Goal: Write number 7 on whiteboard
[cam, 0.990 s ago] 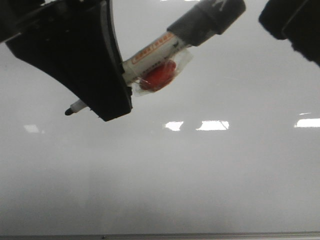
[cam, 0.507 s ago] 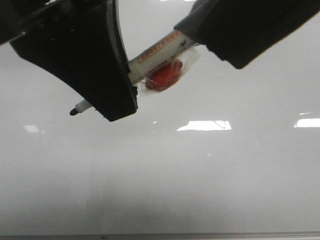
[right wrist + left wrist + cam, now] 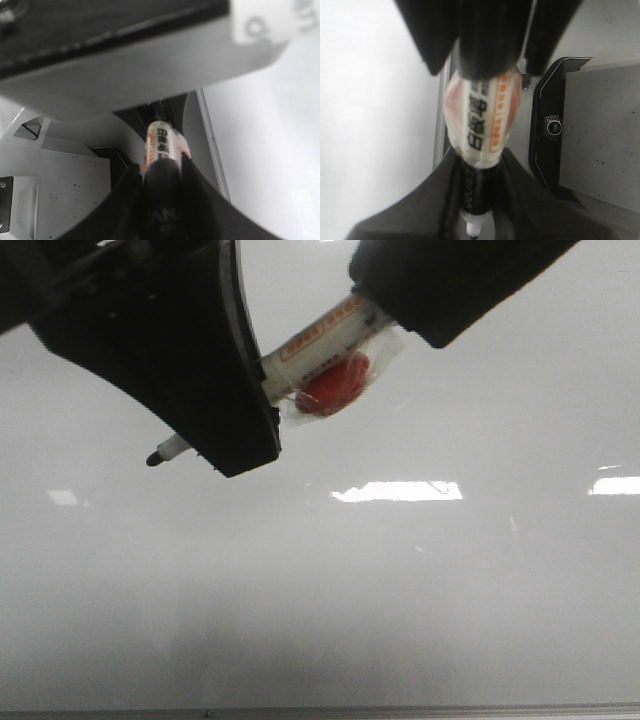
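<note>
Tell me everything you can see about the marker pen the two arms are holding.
The marker is a white-barrelled pen with an orange-edged label of black printed characters, a clear wrap with a red blob on its side, and a bare dark tip. It slants above the whiteboard, tip lowest. The left end effector grips its front part; the right end effector covers its back end. No stroke is visible.

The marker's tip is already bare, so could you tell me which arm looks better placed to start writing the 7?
Right, probably: the right gripper holds the marker with its tip pointing away from it, over the whiteboard. The left gripper grips the front part, with the tip pointing back under it.
</note>
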